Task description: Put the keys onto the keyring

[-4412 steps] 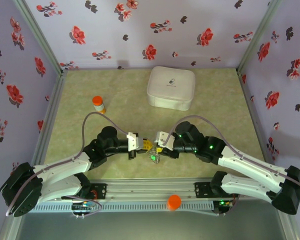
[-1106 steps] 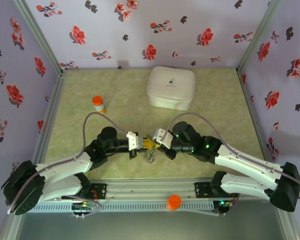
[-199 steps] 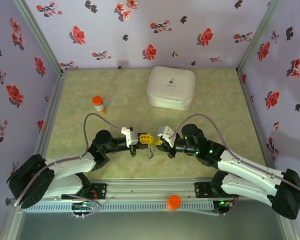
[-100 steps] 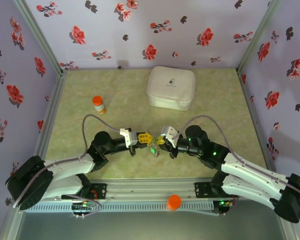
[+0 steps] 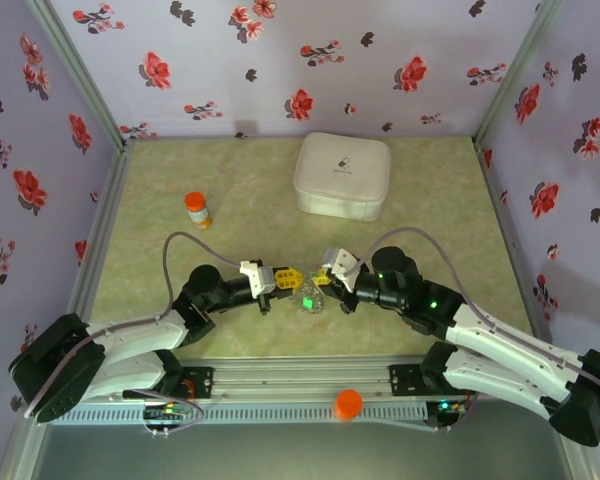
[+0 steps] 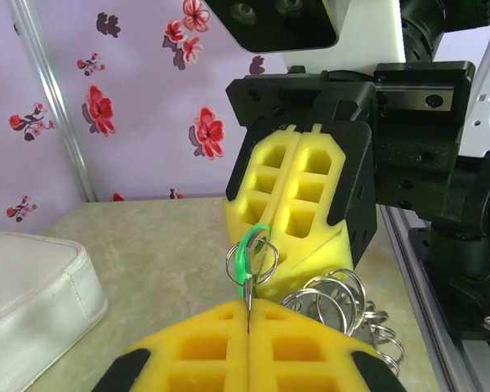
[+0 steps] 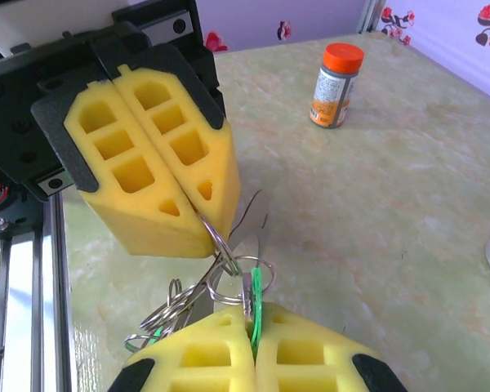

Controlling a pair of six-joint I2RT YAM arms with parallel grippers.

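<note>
Left claw [image 6: 247, 306] pinches the keyring, right claw [image 7: 251, 317] the green key

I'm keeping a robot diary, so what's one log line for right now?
left gripper: shut on keyring | right gripper: shut on green key | grippers tip to tip | key threaded: cannot tell

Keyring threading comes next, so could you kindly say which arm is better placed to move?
Right. The right gripper is shut on the green key, whose head meets the keyring; the left gripper pinches that ring and looks better suited to holding it steady.
</note>
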